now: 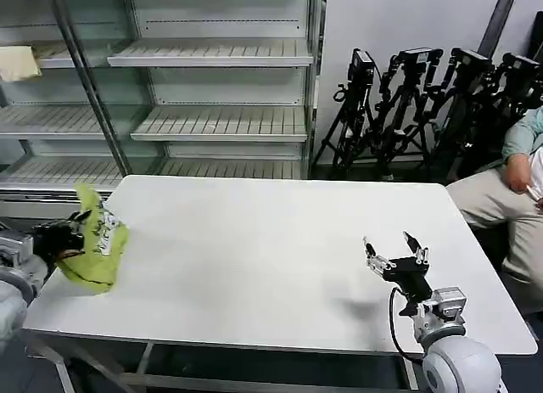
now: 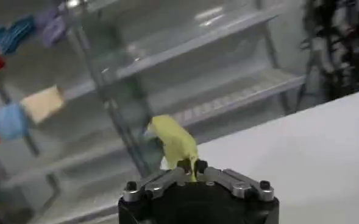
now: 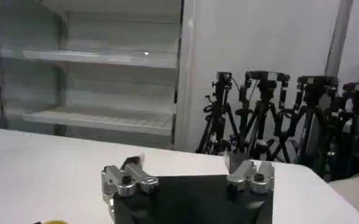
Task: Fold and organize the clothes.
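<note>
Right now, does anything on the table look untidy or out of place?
Yes. The lime shirt is a crumpled bundle at the table's left edge, pinched by the left gripper, not spread flat for folding. The right gripper hovers open, holding nothing.

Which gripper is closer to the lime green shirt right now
Left. The left gripper is shut on the shirt at the table's left edge; the right gripper hovers open far across the table.

I can read no text, label, brand, number or sign on anything here; nothing in my feeds carries legible writing.
</note>
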`<state>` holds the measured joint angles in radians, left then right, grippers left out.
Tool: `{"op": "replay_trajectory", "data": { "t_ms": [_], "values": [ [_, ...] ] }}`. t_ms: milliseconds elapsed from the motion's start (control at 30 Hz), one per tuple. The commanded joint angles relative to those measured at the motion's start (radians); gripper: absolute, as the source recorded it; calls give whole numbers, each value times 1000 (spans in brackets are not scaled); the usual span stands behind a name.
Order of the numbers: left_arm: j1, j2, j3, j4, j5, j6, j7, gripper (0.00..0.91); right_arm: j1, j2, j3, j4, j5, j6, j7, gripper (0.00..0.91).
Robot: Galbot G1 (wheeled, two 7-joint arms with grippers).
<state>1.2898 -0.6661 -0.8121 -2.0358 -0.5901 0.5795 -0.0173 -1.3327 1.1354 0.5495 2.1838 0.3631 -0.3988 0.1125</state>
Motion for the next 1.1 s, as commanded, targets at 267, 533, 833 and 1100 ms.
{"op": "replay_trajectory", "data": {
  "t_ms": [267,533,833,1100],
  "values": [
    [-31,-405,765,-218,474,-6,2,10,-3,16,5,4,-24,-13,-1,907],
    [-228,-499,775,-36,445,-2,-114,20,40,8,25,3,-30,-14,-38,907],
    [-293,-566,793,-4,261,-1,-214,907,101,5,17,7,-40,-37,-52,907],
    [-312,-604,808,-54,224,-4,-193,907,108,15,14,-12,-37,-16,-44,907]
  ]
}}
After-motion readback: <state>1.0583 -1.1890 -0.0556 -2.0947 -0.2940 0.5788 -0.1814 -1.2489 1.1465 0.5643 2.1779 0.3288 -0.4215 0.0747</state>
